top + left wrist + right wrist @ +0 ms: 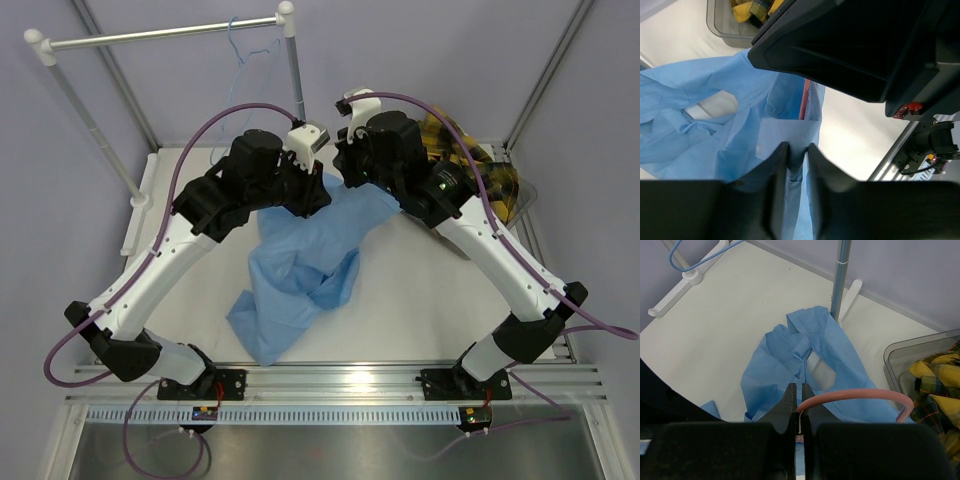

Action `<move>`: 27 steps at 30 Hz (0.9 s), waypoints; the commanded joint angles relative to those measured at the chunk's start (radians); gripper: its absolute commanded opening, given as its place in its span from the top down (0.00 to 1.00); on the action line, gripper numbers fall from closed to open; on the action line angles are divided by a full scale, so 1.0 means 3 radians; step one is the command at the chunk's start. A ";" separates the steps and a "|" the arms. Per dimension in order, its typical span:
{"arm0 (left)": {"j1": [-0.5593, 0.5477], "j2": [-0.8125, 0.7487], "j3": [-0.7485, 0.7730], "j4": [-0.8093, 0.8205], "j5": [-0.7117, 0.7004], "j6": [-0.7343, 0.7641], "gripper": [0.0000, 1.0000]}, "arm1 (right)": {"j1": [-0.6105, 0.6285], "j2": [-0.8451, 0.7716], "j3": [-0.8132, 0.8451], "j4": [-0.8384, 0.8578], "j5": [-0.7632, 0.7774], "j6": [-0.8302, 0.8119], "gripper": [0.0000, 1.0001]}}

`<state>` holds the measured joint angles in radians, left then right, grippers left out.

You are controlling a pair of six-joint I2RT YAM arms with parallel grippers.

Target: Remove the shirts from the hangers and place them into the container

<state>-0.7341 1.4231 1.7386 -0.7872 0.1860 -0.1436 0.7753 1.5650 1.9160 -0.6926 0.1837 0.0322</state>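
Lying crumpled across the white surface, the light blue shirt occupies the middle ground between both arms, with its upper part reaching up to the tools. Judged from its folds, the fabric is light, limp and non-fragile; expect it to sag and drag, not hold shape. Recommended hold: a bunched fold near the collar or shoulder, clear of the wire.

The container stands at the far right of the surface, with the yellow-and-black plaid shirt already inside.

The red hanger is thin and looks stiff and smooth. Its hook arches above the blue shirt, and in the left wrist view its wire runs down among the folds.

The right tool is pressed together on the hook's wire. The left tool works close beside the right one, fingers narrowly apart with a fold of blue fabric between them; whether that fold is clamped cannot be told.
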 commanded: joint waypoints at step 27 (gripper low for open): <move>-0.0017 -0.0756 -0.0570 0.0256 -0.0140 0.0029 1.00 | 0.0033 0.0080 0.0030 -0.0033 0.0518 -0.0128 1.00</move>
<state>-0.7418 1.1915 1.5459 -0.7284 0.1177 -0.1169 0.7971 1.5730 1.8870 -0.6914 0.2970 0.0231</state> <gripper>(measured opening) 0.045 0.050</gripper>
